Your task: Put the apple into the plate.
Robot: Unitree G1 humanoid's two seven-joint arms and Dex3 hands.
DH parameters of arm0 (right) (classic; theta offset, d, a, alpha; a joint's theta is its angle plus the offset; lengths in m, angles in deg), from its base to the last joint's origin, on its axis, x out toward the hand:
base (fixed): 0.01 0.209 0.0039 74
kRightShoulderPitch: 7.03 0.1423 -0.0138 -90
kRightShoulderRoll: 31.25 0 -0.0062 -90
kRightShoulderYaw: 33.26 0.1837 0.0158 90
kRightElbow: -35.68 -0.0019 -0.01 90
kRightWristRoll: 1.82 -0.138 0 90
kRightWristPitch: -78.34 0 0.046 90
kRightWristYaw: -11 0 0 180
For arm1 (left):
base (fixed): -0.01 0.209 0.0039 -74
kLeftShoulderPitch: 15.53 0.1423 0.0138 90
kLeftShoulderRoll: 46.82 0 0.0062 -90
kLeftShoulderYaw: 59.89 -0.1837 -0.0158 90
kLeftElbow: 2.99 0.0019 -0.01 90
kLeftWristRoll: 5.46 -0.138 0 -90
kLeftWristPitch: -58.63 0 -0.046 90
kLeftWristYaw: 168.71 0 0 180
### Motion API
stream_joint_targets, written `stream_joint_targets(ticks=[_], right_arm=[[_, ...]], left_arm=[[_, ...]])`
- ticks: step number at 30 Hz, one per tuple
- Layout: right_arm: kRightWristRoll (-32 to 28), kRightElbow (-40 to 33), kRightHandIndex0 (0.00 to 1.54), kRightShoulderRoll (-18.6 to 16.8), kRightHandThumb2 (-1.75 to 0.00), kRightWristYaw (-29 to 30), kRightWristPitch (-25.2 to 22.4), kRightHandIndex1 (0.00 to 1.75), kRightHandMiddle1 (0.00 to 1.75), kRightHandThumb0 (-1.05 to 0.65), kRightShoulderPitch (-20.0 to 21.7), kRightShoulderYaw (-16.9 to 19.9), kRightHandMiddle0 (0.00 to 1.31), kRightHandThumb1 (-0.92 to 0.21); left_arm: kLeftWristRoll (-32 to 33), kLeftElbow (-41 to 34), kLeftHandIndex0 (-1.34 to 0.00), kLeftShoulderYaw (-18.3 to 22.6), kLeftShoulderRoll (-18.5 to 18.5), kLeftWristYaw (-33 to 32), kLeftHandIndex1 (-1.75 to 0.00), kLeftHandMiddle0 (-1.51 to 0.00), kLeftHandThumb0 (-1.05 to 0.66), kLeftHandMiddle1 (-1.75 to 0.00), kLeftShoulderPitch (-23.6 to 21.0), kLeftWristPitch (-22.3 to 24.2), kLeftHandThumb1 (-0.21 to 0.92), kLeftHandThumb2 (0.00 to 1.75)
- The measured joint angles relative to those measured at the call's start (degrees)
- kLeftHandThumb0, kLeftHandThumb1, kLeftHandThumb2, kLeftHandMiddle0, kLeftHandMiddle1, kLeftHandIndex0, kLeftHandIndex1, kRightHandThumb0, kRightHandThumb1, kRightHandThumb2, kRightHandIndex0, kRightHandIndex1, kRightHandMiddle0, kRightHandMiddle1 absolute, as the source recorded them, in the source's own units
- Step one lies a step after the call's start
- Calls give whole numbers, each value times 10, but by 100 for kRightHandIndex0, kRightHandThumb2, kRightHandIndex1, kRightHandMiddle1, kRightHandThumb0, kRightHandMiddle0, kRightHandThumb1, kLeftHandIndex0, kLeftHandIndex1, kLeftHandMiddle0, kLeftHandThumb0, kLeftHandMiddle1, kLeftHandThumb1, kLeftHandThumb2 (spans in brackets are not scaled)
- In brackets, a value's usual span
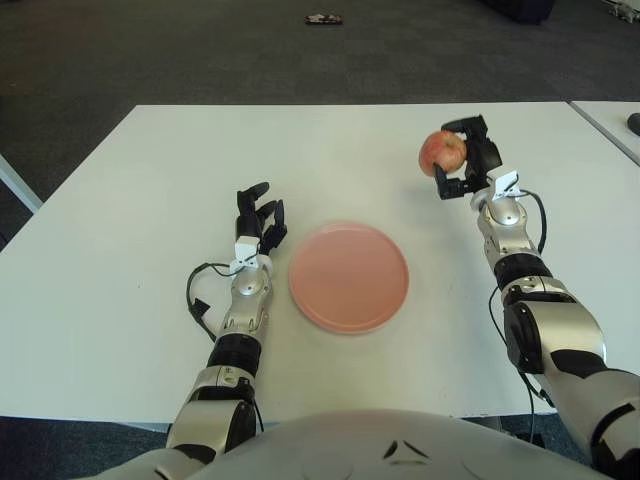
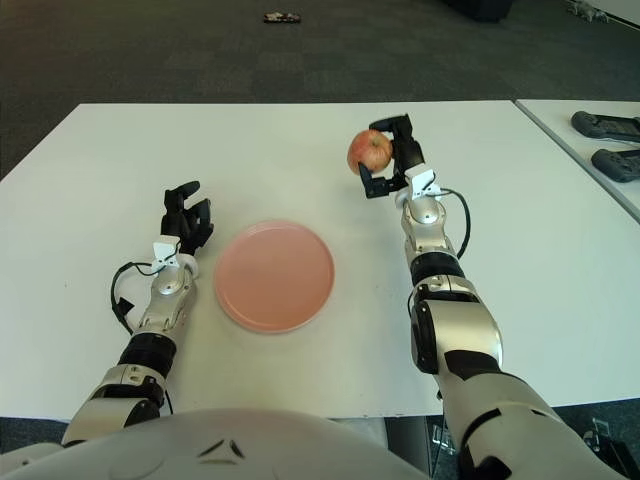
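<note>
A red-yellow apple [image 1: 441,151] is held clear of the white table [image 1: 150,200], with my right hand [image 1: 462,158] shut on it from the right. It hangs up and to the right of the pink plate [image 1: 348,276], which lies flat at the table's middle with nothing on it. My left hand [image 1: 258,222] shows just left of the plate, fingers relaxed and holding nothing.
A second white table [image 2: 590,130] stands to the right, carrying dark devices [image 2: 605,125]. A small dark object [image 1: 325,19] lies on the grey carpet beyond the far edge.
</note>
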Motion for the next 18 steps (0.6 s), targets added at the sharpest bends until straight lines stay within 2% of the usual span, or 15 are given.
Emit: stream_joint_targets(ticks=[4, 8, 18], right_arm=[[2, -56, 77, -6, -155, 1, 29, 175, 175, 55, -14, -5, 106, -12], [2, -88, 77, -13, -155, 2, 34, 175, 175, 55, -31, -10, 106, -13], [-4, -122, 77, -22, -155, -12, 39, 175, 175, 55, -61, -17, 107, -13]], left_arm=[[0, 0, -9, -1, 0, 1, -122, -31, -73, -81, 0, 0, 92, 52], [0, 0, -9, -1, -1, 2, -122, -31, -73, -81, 0, 0, 92, 52], [-1, -1, -8, -1, -1, 0, -122, -31, -73, -81, 0, 1, 92, 52]])
